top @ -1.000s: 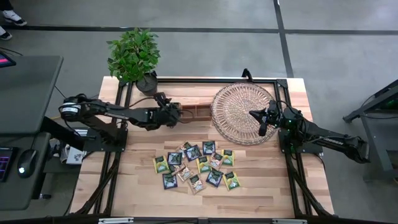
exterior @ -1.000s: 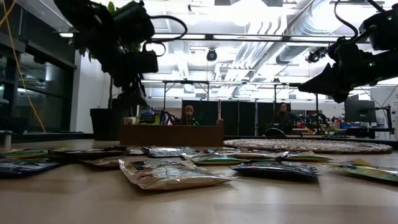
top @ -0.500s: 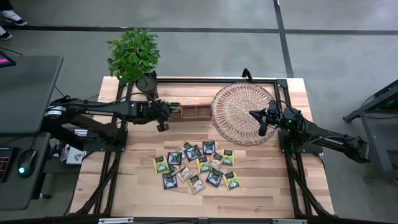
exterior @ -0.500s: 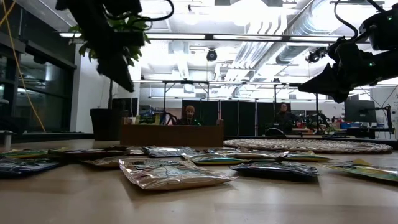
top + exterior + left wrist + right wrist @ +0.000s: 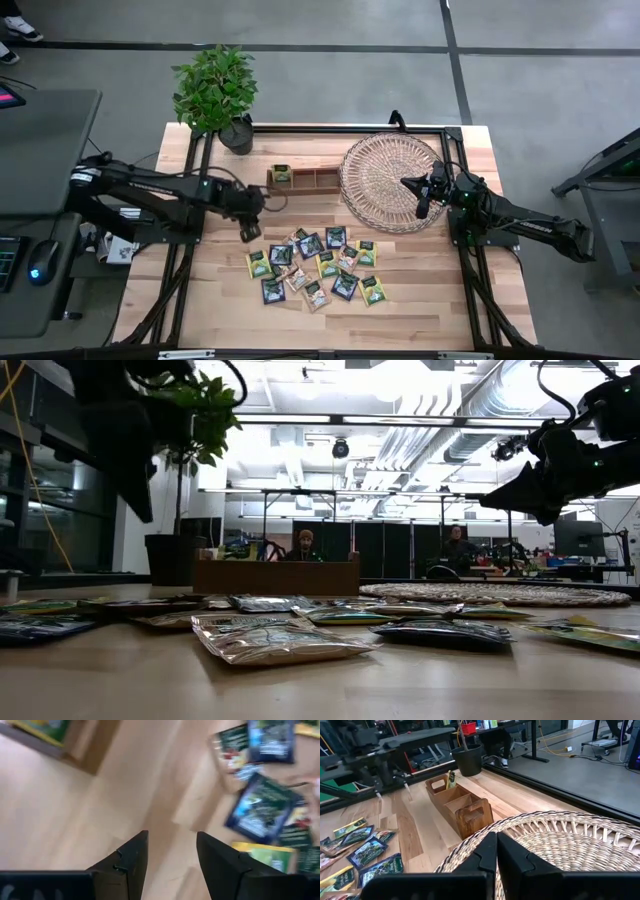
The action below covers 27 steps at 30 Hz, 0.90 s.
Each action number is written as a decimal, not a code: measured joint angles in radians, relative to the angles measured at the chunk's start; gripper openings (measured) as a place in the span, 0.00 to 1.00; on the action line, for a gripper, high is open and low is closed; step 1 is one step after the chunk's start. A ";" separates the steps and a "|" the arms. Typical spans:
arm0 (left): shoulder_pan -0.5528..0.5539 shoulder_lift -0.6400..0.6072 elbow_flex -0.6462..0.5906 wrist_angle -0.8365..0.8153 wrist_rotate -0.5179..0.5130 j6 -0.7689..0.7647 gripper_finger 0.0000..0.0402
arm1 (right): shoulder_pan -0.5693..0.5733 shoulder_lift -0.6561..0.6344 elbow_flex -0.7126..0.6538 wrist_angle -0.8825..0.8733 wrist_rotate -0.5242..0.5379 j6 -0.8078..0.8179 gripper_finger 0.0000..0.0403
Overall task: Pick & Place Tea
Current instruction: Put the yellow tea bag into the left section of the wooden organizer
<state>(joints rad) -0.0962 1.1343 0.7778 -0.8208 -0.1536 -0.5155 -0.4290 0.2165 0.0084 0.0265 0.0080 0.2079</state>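
Observation:
Several tea sachets (image 5: 315, 265), yellow-green, dark and beige, lie flat in a loose cluster on the wooden table. One yellow-green sachet (image 5: 281, 174) stands in the left compartment of the narrow wooden box (image 5: 305, 180). My left gripper (image 5: 246, 232) hangs open above bare table, left of the cluster and nearer than the box; in the left wrist view, only bare wood shows between its fingers (image 5: 172, 855), and the sachets (image 5: 260, 810) lie off to one side. My right gripper (image 5: 420, 205) waits shut above the round wicker tray (image 5: 385, 180).
A potted plant (image 5: 237, 130) stands at the table's far left corner, behind the box. The wicker tray (image 5: 560, 840) fills the far right, close to the box's right end (image 5: 472, 815). Bare table lies left of and nearer than the sachets.
My left gripper has drawn back from over the box's left end toward the table's near and left side, tipping to point more steeply down. Its fingers have stayed open. The box's left compartment, holding a yellow-green sachet, is now uncovered. My right arm has kept still.

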 joint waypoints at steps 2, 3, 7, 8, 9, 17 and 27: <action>-0.034 0.001 -0.016 -0.018 0.019 -0.038 0.41 | 0.000 -0.001 0.000 0.000 0.000 0.000 0.02; -0.053 0.001 -0.023 -0.018 0.025 -0.055 0.41 | 0.000 -0.002 0.000 0.000 0.000 0.000 0.02; -0.116 0.001 -0.052 -0.005 0.064 -0.109 0.41 | 0.000 0.000 0.000 0.000 0.000 0.000 0.01; -0.130 0.001 -0.060 0.004 0.081 -0.117 0.41 | 0.000 0.000 0.000 0.000 0.000 0.000 0.01; -0.141 -0.006 -0.072 0.022 0.097 -0.119 0.41 | 0.000 0.000 0.000 0.000 0.000 0.000 0.01; -0.182 -0.047 -0.219 0.288 0.231 -0.102 0.41 | 0.000 0.000 0.000 0.000 0.000 0.000 0.02; -0.181 -0.047 -0.367 0.510 0.361 -0.039 0.41 | 0.000 0.000 0.000 0.000 0.000 0.000 0.01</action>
<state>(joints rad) -0.2771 1.0878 0.4105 -0.3111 0.2078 -0.5546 -0.4292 0.2165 0.0083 0.0265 0.0078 0.2078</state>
